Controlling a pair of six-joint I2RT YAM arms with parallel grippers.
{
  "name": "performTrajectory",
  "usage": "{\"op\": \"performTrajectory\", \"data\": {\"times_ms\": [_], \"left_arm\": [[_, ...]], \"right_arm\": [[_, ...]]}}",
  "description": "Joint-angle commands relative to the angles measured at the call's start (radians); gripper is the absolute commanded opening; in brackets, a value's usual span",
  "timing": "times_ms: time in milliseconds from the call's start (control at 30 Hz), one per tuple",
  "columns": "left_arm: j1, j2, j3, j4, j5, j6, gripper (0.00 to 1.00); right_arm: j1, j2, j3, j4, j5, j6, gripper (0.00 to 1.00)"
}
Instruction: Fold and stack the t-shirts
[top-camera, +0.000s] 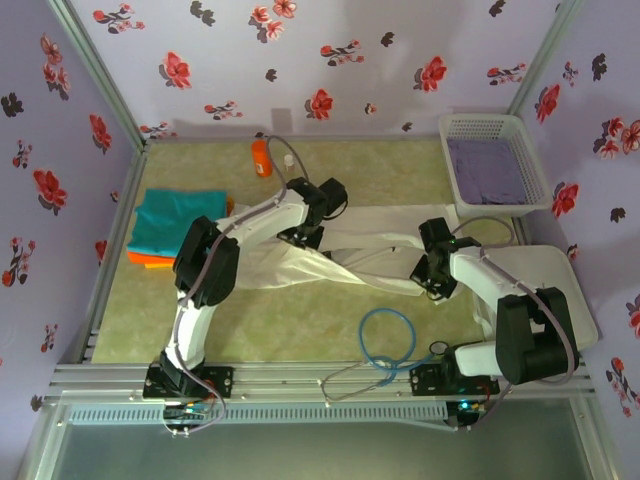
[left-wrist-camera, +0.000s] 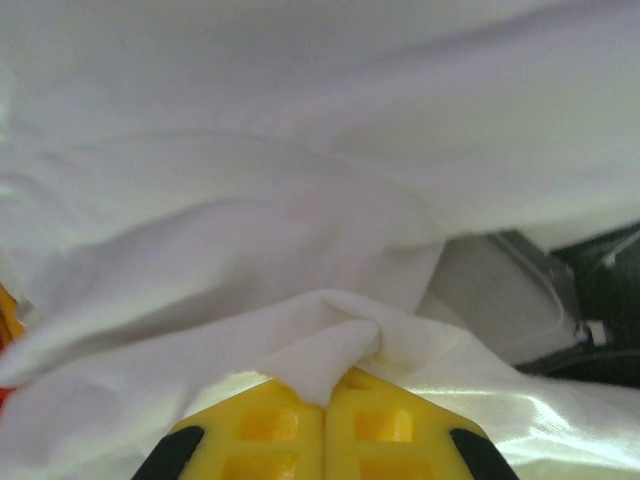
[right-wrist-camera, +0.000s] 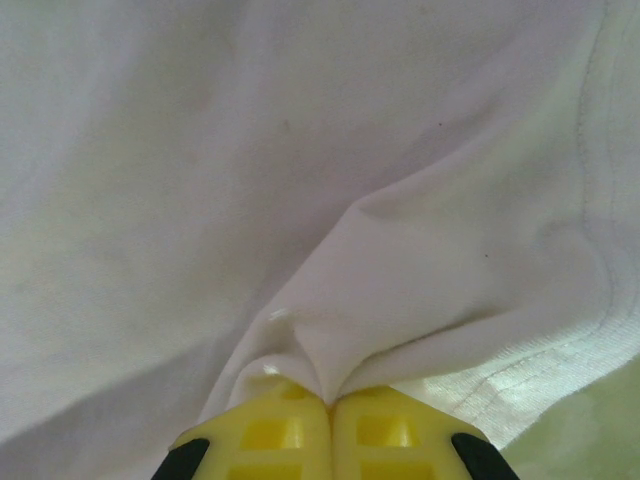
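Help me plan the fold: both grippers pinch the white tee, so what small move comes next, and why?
Probably open the left gripper and move it to the left end of the white t-shirt: the left gripper and right gripper are each shut on a fold of it, and it lies bunched between them.

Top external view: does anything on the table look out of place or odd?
A loose blue cable lies looped on the table, just in front of the white t-shirt. It is not part of the laundry, and the cloth might snag on it. Nothing else stands out.

left gripper (left-wrist-camera: 324, 400) pinching fold | white t-shirt (left-wrist-camera: 300, 200) bunched, wrinkled
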Motion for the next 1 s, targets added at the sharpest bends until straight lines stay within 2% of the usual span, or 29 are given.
{"op": "performTrajectory", "data": {"times_ms": [0, 33, 167, 233, 267, 300, 467, 633, 800, 967], "left_arm": [[0.009, 0.041, 0.056, -0.05, -0.053, 0.057, 0.0], [0.009, 0.046, 0.061, -0.053, -0.053, 0.058, 0.04], [0.009, 0.006, 0.023, -0.062, -0.048, 0.035, 0.34], [0.009, -0.061, -0.031, -0.049, -0.033, 0.021, 0.57], [0.01, -0.098, -0.058, -0.042, -0.025, 0.015, 0.65], [0.012, -0.145, -0.093, -0.03, -0.015, 0.006, 0.67], [0.081, -0.418, -0.394, 0.121, 0.141, -0.061, 0.61], [0.23, -0.639, -0.74, 0.366, 0.35, -0.146, 0.53], [0.33, -0.701, -0.892, 0.525, 0.444, -0.197, 0.51], [0.369, -0.688, -0.947, 0.649, 0.497, -0.261, 0.5]], "right_arm": [[-0.009, -0.002, -0.007, -0.001, -0.002, -0.005, 0.0], [-0.009, 0.0, -0.008, -0.002, -0.001, -0.005, 0.0], [-0.009, 0.007, -0.005, -0.001, 0.001, -0.011, 0.0], [-0.008, 0.015, -0.004, 0.0, 0.002, -0.015, 0.0], [-0.009, 0.018, -0.003, 0.0, 0.002, -0.016, 0.0], [-0.009, 0.023, -0.004, 0.002, 0.003, -0.016, 0.0], [-0.009, 0.028, -0.001, 0.007, -0.003, -0.016, 0.0], [-0.01, 0.033, 0.006, 0.003, 0.002, -0.024, 0.0], [-0.009, 0.043, 0.005, 0.006, 0.0, -0.026, 0.0], [-0.009, 0.032, 0.003, 0.006, -0.002, -0.021, 0.0]]}}
